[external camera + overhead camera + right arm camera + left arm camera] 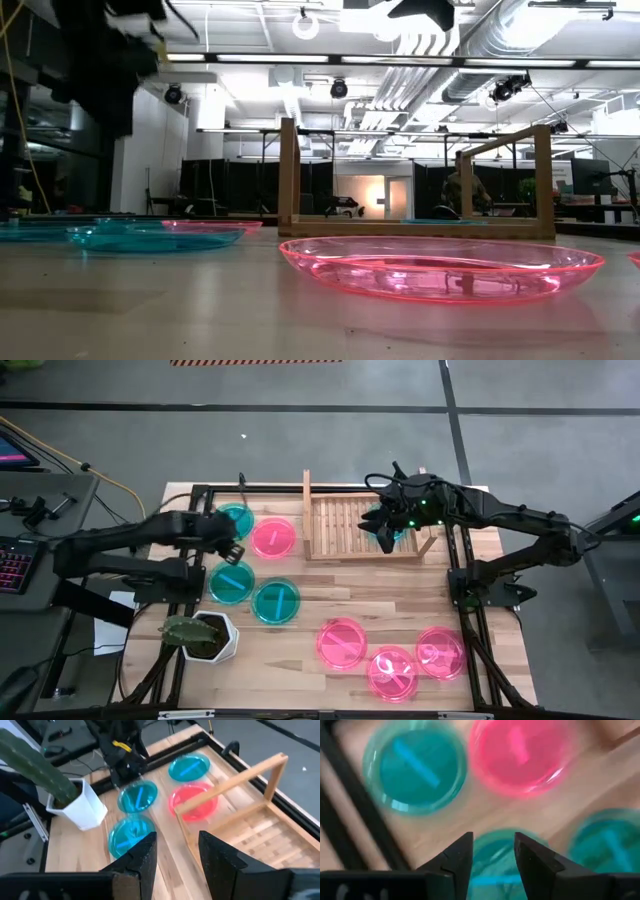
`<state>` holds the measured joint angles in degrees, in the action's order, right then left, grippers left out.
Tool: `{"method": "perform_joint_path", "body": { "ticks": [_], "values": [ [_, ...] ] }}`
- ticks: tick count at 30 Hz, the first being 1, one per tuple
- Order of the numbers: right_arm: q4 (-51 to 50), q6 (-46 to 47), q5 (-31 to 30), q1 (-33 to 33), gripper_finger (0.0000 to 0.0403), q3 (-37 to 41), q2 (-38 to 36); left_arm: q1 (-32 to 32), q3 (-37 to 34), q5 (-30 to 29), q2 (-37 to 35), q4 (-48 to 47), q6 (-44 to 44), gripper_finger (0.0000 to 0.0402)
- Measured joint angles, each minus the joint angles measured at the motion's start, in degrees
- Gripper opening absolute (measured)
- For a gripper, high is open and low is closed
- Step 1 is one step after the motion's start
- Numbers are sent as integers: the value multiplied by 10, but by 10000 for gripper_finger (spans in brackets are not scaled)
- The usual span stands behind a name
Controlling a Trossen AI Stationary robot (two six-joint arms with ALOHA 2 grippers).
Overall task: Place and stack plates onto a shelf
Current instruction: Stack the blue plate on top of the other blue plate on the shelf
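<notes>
Three teal plates lie on the table's left part: one [235, 520] at the far edge, one [232, 582] below it, one [275, 601] beside that. A pink plate [272, 538] sits left of the shelf [345, 525]. Three pink plates [342, 643] [392, 672] [440, 652] lie near the front right. A fourth teal plate [380, 518] rests on the shelf's right half, partly hidden by my right gripper [388, 538], which hovers open [177, 850] and empty above it. My left gripper [230, 548] is open [492, 852] over the far rim of a teal plate [495, 862].
A white hexagonal pot with a green plant [205, 635] stands at the table's front left corner. The shelf's raised side rails [290, 175] stand up on both ends. Bare wood lies between the shelf and the pink plates. Black frame bars run along the table's sides.
</notes>
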<state>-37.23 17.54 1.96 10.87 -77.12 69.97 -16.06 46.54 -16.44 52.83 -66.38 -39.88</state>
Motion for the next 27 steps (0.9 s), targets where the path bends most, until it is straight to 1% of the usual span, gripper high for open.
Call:
{"method": "perform_joint_path", "body": {
  "ticks": [2, 6, 9, 12, 15, 20, 27],
  "values": [
    [-3, 0, 0, 0, 129, 0, 0, -23, 0, 15, 50, 5, -4, 135],
    [-3, -3, 0, 0, 129, 0, 0, -67, 0, 42, 141, 14, 43, 136],
    [-3, -11, 0, 0, 129, 0, 0, -92, 0, 34, 200, 21, 84, 136],
    [-3, -11, 0, 0, 129, 0, 0, -110, 0, 9, 245, 48, 128, 136],
    [-3, -11, 0, 0, 129, 0, 0, -118, 0, -18, 275, 93, 185, 136],
    [-3, -11, 0, 0, 129, 0, 0, -118, 0, -22, 306, 157, 276, 136],
    [-3, -11, 0, 0, 129, 0, 0, -118, 1, -25, 353, 166, 310, 136]
  ]
}}
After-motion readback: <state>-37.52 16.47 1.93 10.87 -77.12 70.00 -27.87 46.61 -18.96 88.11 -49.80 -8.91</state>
